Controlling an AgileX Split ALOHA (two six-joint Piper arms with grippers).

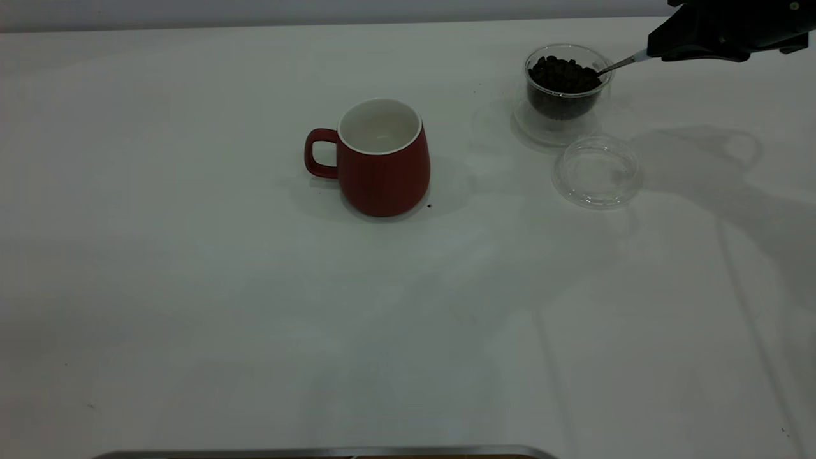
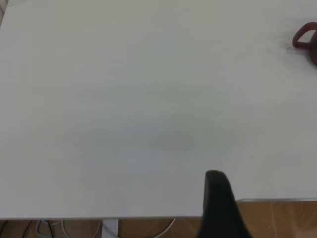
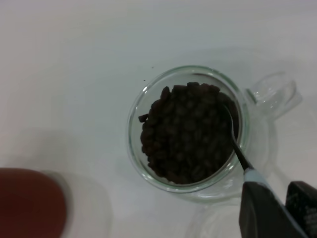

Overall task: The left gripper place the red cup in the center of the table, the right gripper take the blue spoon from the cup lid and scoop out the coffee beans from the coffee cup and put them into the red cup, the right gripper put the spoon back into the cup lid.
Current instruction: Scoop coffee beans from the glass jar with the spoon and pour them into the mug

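In the exterior view, the table (image 1: 191, 306) is white and mostly bare. The mug (image 1: 384, 159) stands upright near its middle, handle pointing left, its white inside showing no beans. A single dark speck lies on the table just to the right of the mug's base. Far right of the mug stands the glass cup (image 1: 565, 83), heaped with beans (image 1: 563, 75). Just near of it, and a little to the right, lies the lid (image 1: 598, 171), flat on the table with nothing in it and apart from the cup. The right gripper (image 1: 660, 51) reaches in from the far right corner, above the table, pinching the spoon (image 1: 621, 63) by its handle; the metal neck slants down over the cup's right rim and the bowl is among the beans. Nothing stands between mug and cup. A grey metal edge runs along the near border of the view.

In the left wrist view, the left gripper (image 2: 220, 206) shows as a single dark finger above the near edge of the table, well away from everything; it is spread open. Only the mug's handle (image 2: 303, 38) shows, far off at the border of the picture. Wooden floor and some cables show beyond the table edge.

In the right wrist view, the gripper's fingers (image 3: 262, 210) clamp the spoon's pale handle end. The dark neck runs over the rim into the cup (image 3: 188, 130), its bowl lying against the inner wall at the heap's edge. The cup's clear loop handle (image 3: 274, 90) points away from the mug, whose red side shows at the picture's corner.
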